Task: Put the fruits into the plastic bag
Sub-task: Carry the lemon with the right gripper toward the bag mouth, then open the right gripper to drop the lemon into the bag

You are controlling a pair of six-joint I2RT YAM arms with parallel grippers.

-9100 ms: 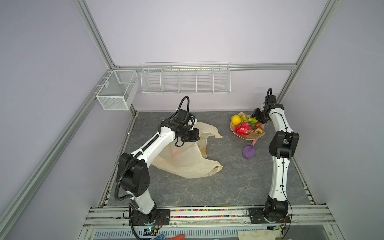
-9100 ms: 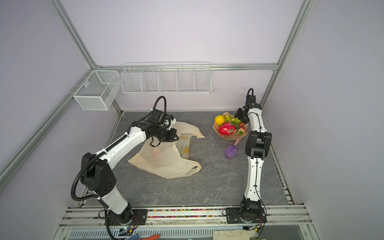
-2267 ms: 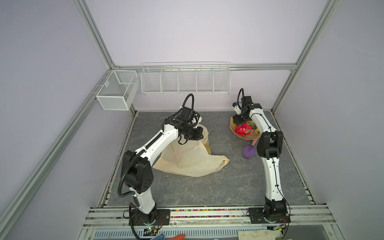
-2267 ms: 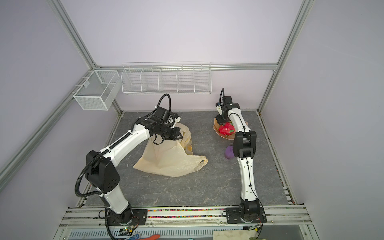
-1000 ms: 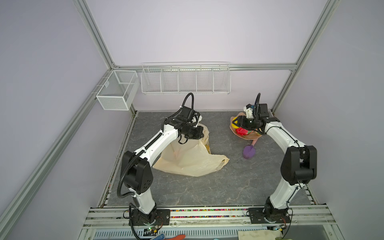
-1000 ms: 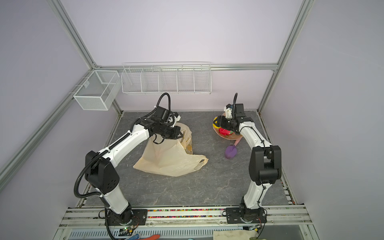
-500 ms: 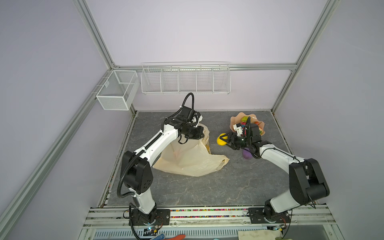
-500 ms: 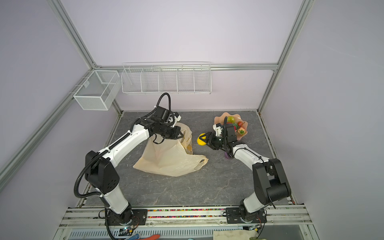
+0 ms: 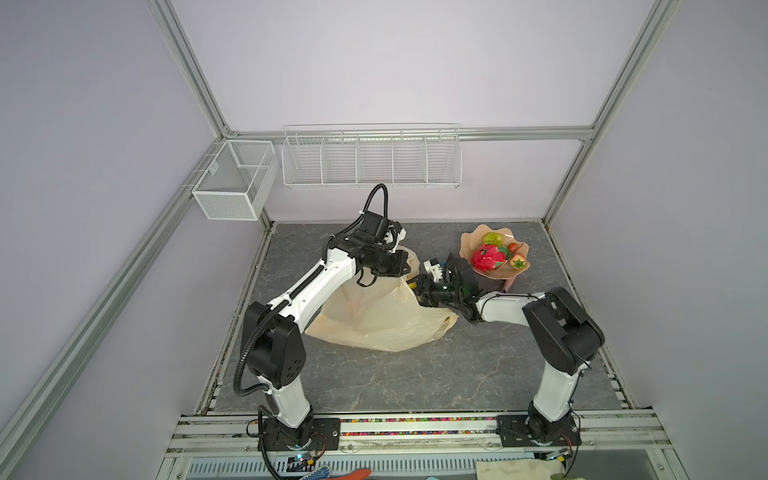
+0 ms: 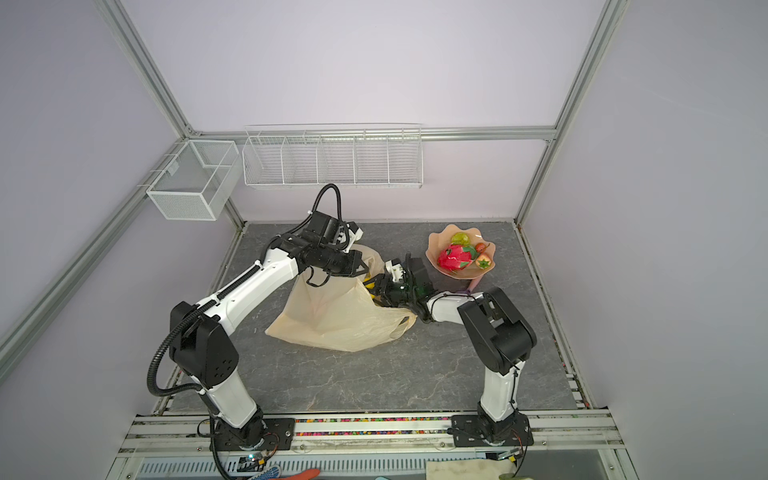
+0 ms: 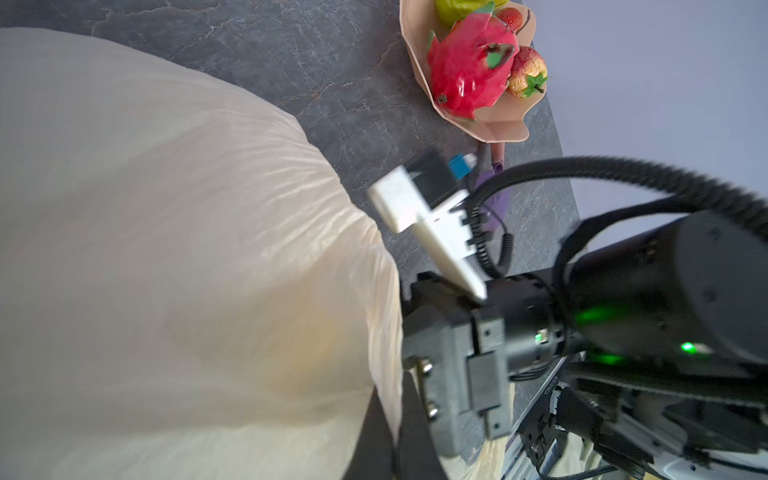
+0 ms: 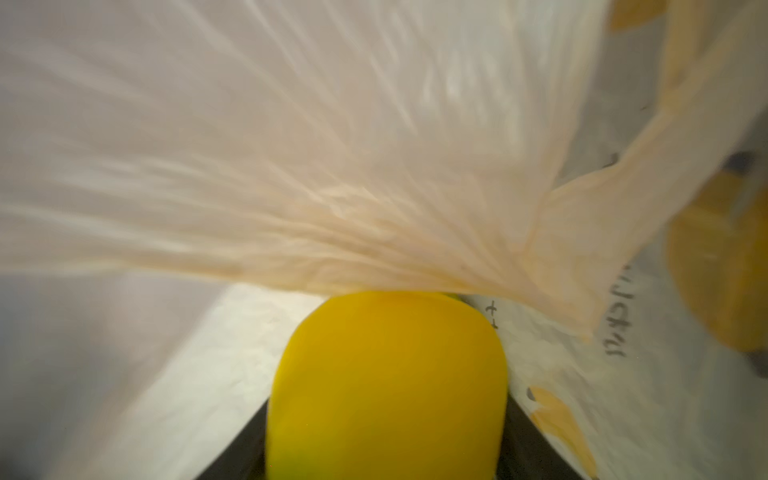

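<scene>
Since a sec ago my R gripper (image 9: 417, 286) swung from dish (image 9: 466, 246) to bag (image 9: 374, 324) mouth, arm low, clamping lemon (image 12: 386, 386). L gripper (image 9: 405, 270) pinches bag rim up. Dish has dragon fruit (image 9: 488, 258).

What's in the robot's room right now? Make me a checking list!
Surface: grey marbled table.
Job's things: plastic bag, mouth lifted; yellow fruit at its mouth; dragon fruit, green fruit and small red fruits in the pink dish.
Clutter: purple scoop beside the dish.
Hands: left hand shut on the bag's edge; right hand holds the yellow fruit.
Cables: black cable loops above the left arm.
Surroundings: white wire baskets on the walls.
</scene>
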